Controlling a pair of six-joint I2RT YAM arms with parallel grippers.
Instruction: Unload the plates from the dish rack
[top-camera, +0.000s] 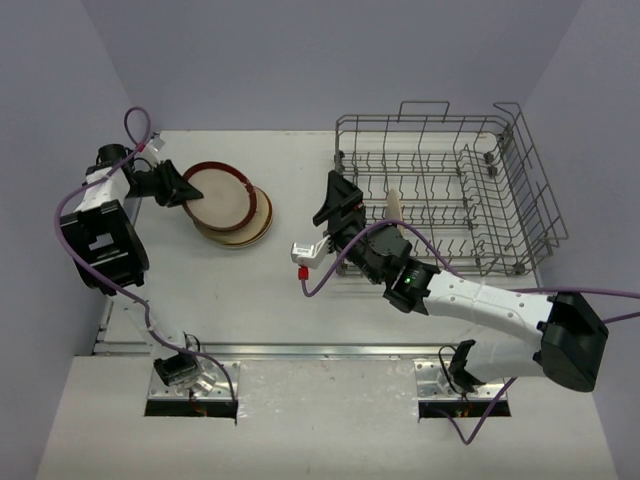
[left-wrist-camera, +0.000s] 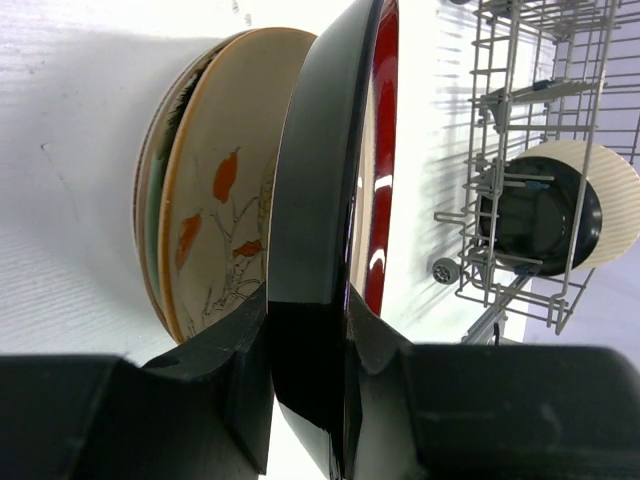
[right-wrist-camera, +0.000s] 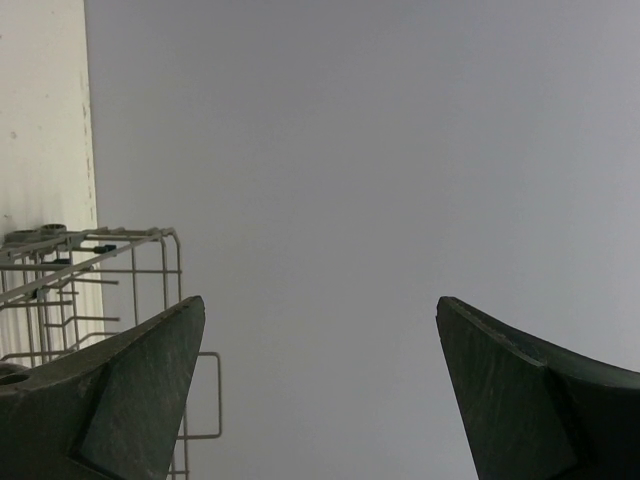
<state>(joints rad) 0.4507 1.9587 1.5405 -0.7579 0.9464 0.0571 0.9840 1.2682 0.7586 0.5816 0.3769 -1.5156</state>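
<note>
One cream plate (top-camera: 394, 207) stands upright in rack (top-camera: 520, 205); left hand (top-camera: 188, 192) grips red-rimmed plate (top-camera: 222, 196), right hand (right-wrist-camera: 320, 345) wide.

The gripper (left-wrist-camera: 310, 305) is clamped on the rim of a dark-backed plate (left-wrist-camera: 320, 170) with a cream inner face and a glossy red rim, which is seen edge-on. Just left of the dark-backed plate is a stack of plates (left-wrist-camera: 225, 210) on the white tabletop (left-wrist-camera: 70, 150); the top one is cream with orange leaves, and a green edge shows behind it. Well to the right of the dark-backed plate stands the wire dish rack (left-wrist-camera: 500, 100). A ribbed cream plate (left-wrist-camera: 615, 200) stands upright in it, partly hidden by a dark shape (left-wrist-camera: 540, 215).
</note>
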